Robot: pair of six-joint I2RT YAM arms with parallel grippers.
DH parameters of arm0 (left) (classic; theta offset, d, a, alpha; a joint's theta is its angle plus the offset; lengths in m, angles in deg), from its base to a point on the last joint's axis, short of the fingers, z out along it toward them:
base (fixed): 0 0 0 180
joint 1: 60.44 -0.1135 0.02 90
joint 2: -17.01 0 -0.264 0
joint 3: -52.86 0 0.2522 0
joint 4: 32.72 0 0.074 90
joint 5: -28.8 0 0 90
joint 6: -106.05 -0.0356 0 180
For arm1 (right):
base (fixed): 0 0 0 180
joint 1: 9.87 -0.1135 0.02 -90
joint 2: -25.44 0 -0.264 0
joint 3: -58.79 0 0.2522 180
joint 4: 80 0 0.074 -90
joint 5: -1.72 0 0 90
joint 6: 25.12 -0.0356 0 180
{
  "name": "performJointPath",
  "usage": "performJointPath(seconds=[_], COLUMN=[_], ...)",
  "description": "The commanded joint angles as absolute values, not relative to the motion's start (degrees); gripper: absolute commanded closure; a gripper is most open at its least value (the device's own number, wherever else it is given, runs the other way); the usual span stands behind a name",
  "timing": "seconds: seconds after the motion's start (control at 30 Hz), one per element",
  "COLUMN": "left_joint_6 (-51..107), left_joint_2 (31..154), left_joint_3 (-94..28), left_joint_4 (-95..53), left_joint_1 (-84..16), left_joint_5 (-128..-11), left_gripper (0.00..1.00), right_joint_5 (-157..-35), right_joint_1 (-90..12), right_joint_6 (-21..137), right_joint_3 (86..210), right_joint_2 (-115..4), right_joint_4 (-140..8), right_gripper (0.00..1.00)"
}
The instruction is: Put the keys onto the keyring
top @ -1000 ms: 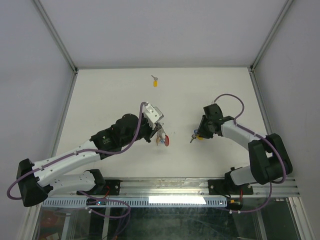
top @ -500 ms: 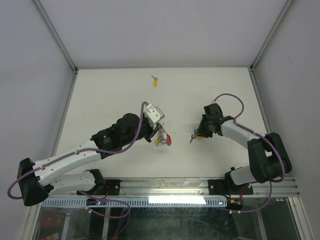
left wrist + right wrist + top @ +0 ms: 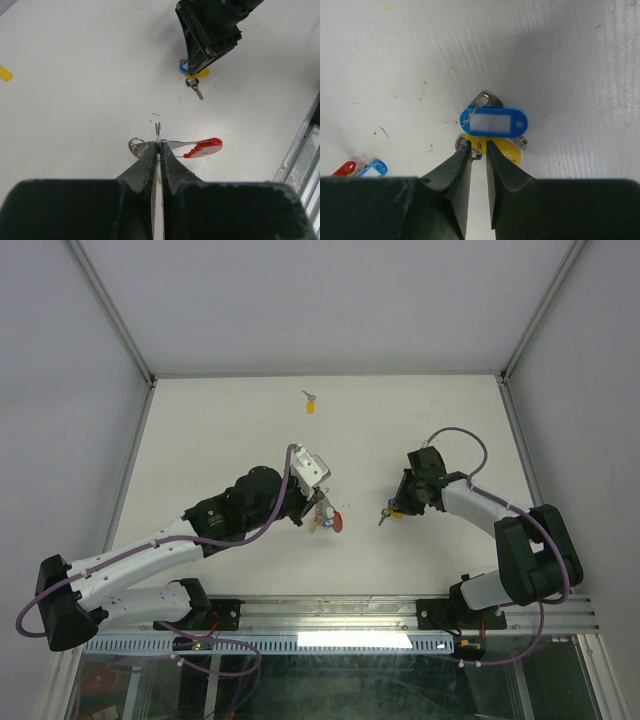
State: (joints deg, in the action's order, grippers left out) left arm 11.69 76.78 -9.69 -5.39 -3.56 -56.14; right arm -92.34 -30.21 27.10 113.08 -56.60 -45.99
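Straddling white-labelled keys (image 3: 492,124), the right end effector (image 3: 477,145) has an unclear grip; the left end effector (image 3: 159,145) clamps the keyring (image 3: 202,148).

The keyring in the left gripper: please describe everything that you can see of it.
The keyring is a bunch of silver keys on a ring with red, blue and yellow tags. The left gripper is shut on it: one ring stands upright, edge-on, at the fingertips; more rings show on one side, the red tag juts out on the other. It does not touch the table.
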Motion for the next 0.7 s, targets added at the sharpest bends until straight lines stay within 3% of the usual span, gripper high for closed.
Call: performJointPath(seconds=[0.0, 0.67], left_joint_6=[10.8, 10.6], left_joint_2=[76.7, 77.7], left_joint_3=[-12.9, -13.6], left_joint_4=[-7.8, -7.4], left_joint_1=[-4.3, -4.3], left_joint_5=[-57.8, -58.6], left_gripper=[1.00, 1.00], right_joint_5=[-93.3, -94.2], right_joint_1=[-29.8, -29.8], right_joint_6=[27.5, 27.5], right_joint_3=[113.2, 113.0], right_joint_2=[-54.7, -53.8], right_joint_4=[-46.9, -46.6], right_gripper=[0.79, 0.79])
